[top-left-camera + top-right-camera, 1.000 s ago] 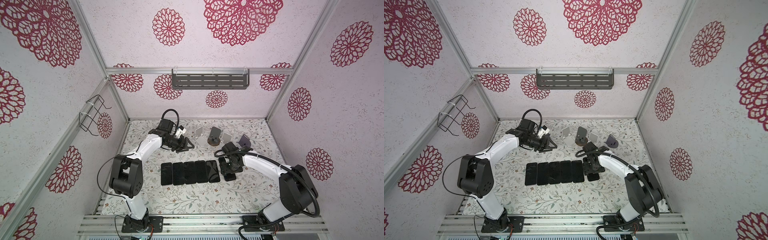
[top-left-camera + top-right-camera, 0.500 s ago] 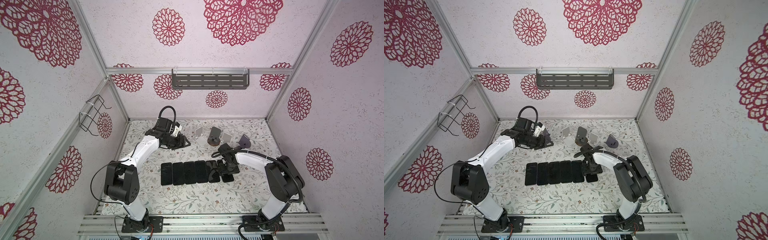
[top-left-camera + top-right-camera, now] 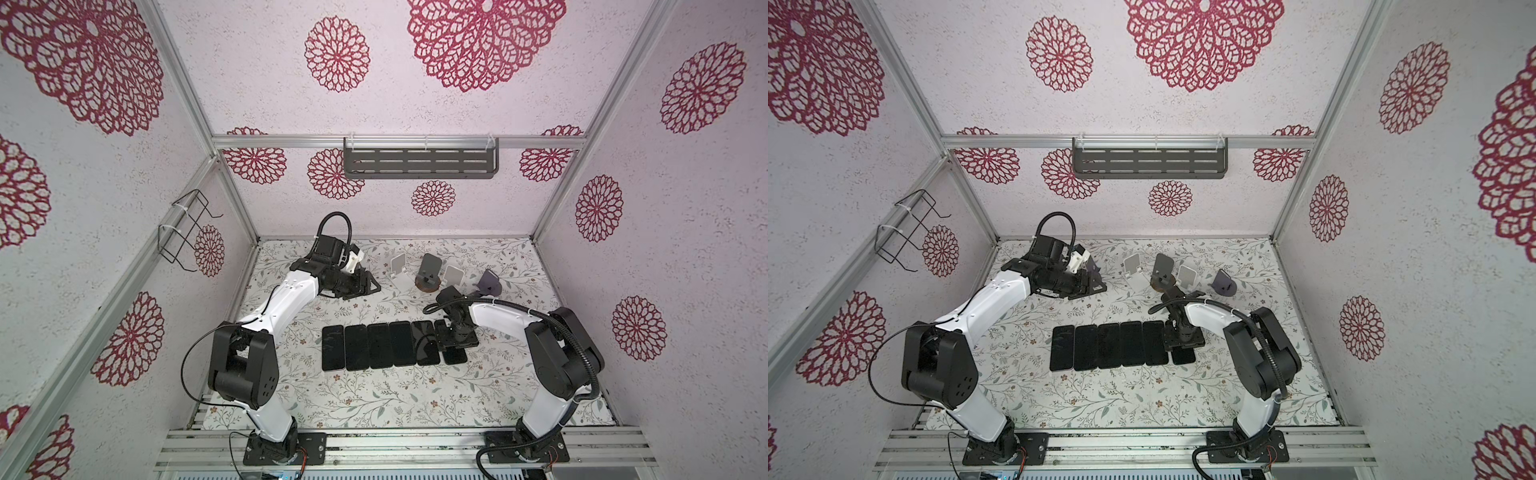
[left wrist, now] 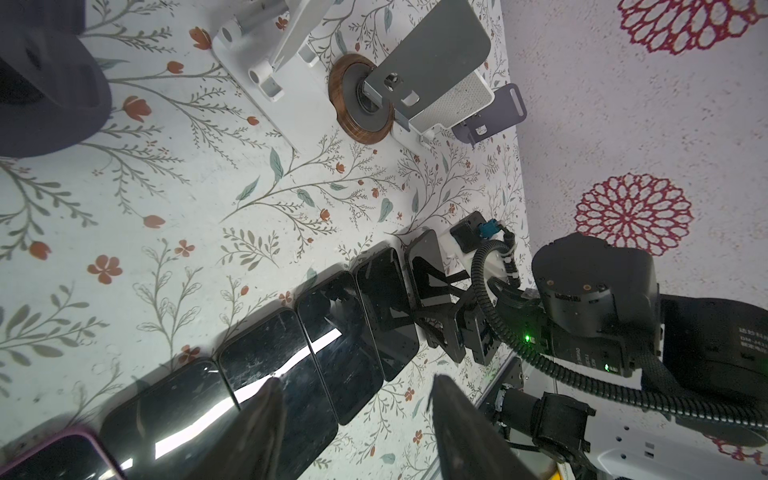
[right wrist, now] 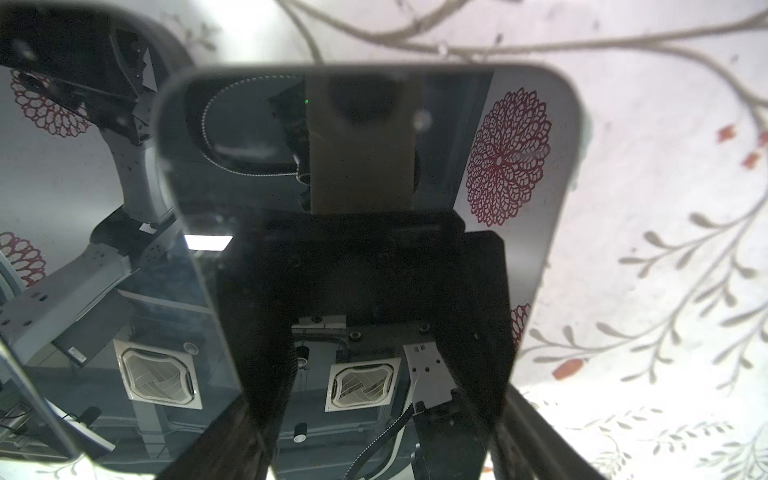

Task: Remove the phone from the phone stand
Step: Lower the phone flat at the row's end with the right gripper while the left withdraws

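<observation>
Where the phone row (image 3: 380,347) ends, the right hand (image 3: 456,338) hangs spread over the last phone (image 5: 365,166). The left hand (image 4: 355,382) is spread beyond the row.

- Both top views sit high over the front edge and look down and back across the whole table (image 3: 374,399), from far off.
- The left wrist view looks past the left gripper (image 4: 353,390), slantwise over the phone row (image 4: 332,353) towards the right arm (image 4: 594,291). Both top views share this area.
- The right wrist view looks straight down past the right gripper (image 5: 365,332), very close on the phone (image 5: 374,145) beneath it.
</observation>
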Controlling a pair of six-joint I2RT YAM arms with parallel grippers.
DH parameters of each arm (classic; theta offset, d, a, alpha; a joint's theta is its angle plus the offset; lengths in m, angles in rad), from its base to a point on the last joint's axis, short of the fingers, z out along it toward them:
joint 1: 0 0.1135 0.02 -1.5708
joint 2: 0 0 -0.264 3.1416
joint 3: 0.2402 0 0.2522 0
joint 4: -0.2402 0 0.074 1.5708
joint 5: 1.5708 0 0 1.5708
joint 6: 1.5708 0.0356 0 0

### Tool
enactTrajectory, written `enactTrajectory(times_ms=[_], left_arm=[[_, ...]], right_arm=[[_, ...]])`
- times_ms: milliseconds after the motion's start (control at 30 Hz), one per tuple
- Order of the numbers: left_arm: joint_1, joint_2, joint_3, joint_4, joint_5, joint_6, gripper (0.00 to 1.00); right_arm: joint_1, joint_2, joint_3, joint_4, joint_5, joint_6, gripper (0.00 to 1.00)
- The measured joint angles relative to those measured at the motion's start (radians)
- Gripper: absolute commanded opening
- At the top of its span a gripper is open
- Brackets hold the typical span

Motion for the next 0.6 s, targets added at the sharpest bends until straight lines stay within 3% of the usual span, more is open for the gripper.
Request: enactTrajectory(times_ms=[600], left_arm=[[-0.001,0.000,0.000,-0.002,0.000,0.007,0.61]], right_arm=[[-0.030,-0.053,0.006,-0.016,0.001,0.000,0.82]])
